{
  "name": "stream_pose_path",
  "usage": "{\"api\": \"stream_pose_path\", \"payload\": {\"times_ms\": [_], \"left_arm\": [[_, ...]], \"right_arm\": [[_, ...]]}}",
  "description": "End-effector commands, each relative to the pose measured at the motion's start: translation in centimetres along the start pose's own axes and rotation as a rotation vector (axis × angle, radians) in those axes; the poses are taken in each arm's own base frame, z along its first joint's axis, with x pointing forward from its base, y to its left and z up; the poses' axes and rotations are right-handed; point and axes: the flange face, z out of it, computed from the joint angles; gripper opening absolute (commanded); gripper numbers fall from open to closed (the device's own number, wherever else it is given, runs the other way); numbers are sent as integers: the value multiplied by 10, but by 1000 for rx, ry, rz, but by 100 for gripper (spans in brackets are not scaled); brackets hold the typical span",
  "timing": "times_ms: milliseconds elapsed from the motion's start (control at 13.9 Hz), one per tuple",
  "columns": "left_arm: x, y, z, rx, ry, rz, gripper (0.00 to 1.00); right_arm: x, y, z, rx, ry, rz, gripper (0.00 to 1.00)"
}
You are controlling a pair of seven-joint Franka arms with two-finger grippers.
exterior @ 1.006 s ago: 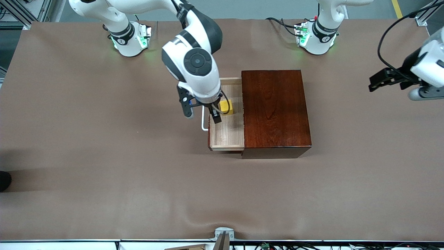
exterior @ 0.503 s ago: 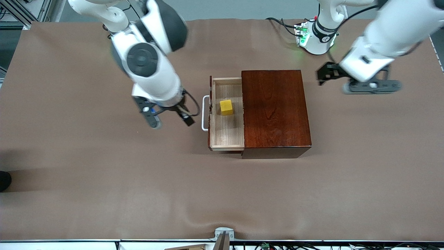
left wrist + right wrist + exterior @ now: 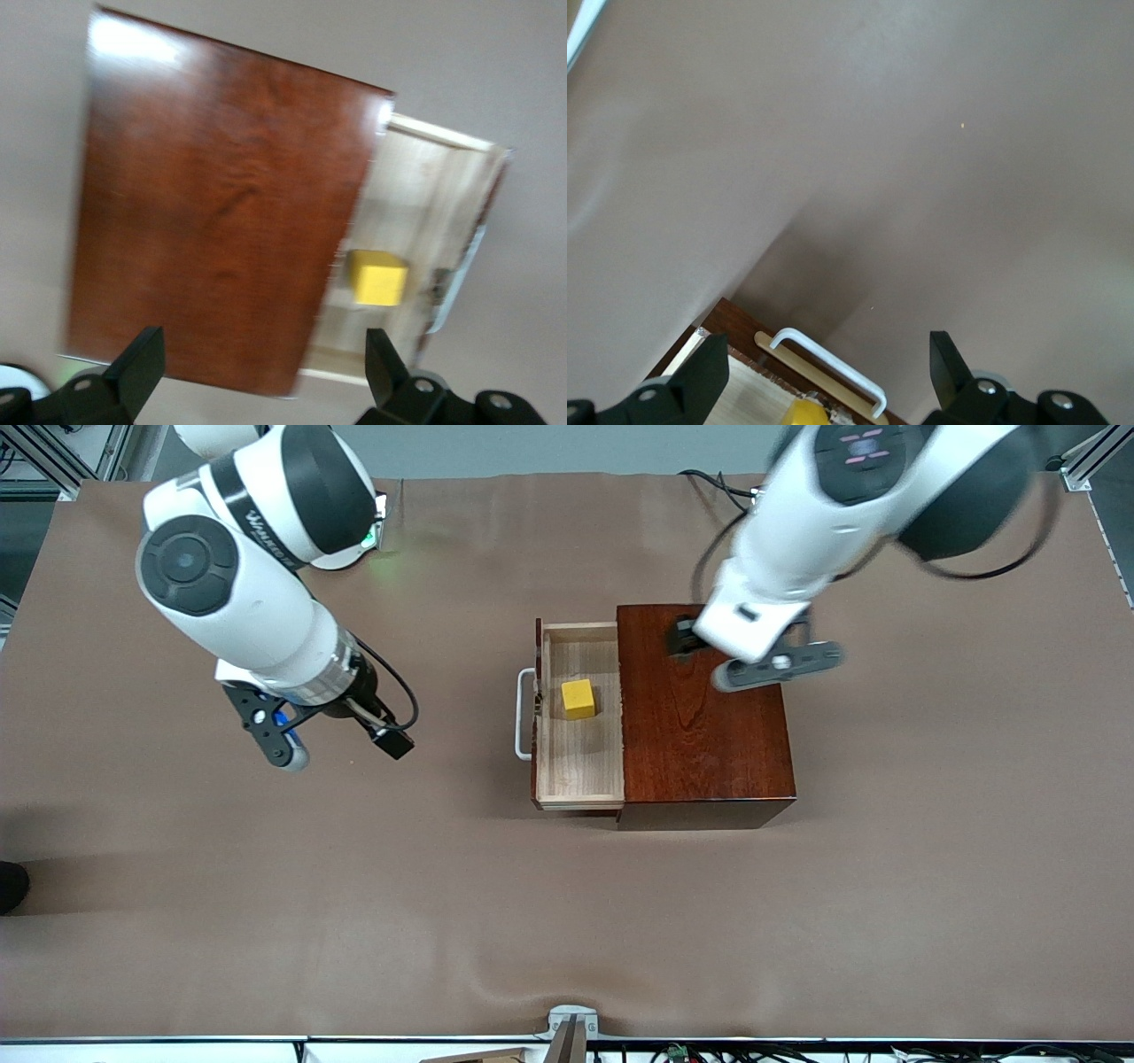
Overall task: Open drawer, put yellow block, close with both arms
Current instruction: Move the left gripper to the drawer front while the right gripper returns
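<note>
Yellow block [image 3: 578,698]: lies loose in the open drawer [image 3: 580,779], near its middle.
Drawer: pulled out of the box [image 3: 704,717], handle [image 3: 523,714] toward the right arm's end.
Right gripper [image 3: 332,746]: fingers spread, empty, over bare table [image 3: 266,886] beside the handle.
Left gripper [image 3: 687,638]: fingers spread, empty, over the box top.
</note>
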Motion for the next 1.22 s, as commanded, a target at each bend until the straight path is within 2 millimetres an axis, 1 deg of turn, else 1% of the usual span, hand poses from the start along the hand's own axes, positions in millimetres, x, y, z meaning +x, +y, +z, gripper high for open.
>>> {"api": "stream_pose_path", "payload": {"times_ms": [0,144,216,359,431,503,575,647,790,862,1006,1078,1150], "left_arm": [[-16,57,30,-70,5,-141,100],[-29,92,53,-136,13,-258,100],[-33,108,68,-158,12,-318,100],[-48,141,92,-204,51,-427,100],[-57,156,107,-216,85,-474,100],[-68,170,128,-224,122,-505,100],[-79,183,142,-248,157,-540,100],[-86,193,150,-287,173,-576,100],[-90,205,181,-322,168,-654,100],[-100,213,198,-339,165,-687,100],[-108,220,230,-346,179,-746,100],[-112,222,247,-345,188,-784,100],[-111,222,255,-347,194,-846,100]], "right_arm": [[24,28,-23,-20,-4,-118,100],[53,51,-41,-15,-7,-254,100],[67,64,-49,-22,-14,-318,100],[90,89,-64,-31,-23,-408,100],[103,104,-70,-36,-33,-440,100],[112,117,-78,-36,-35,-470,100],[120,129,-87,-33,-36,-505,100],[131,145,-94,-35,-41,-546,100],[152,174,-105,-34,-53,-641,100],[159,187,-110,-33,-56,-690,100],[162,205,-115,-78,-27,-765,100],[159,211,-117,-104,-6,-798,100],[156,216,-117,-109,8,-818,100]]}}
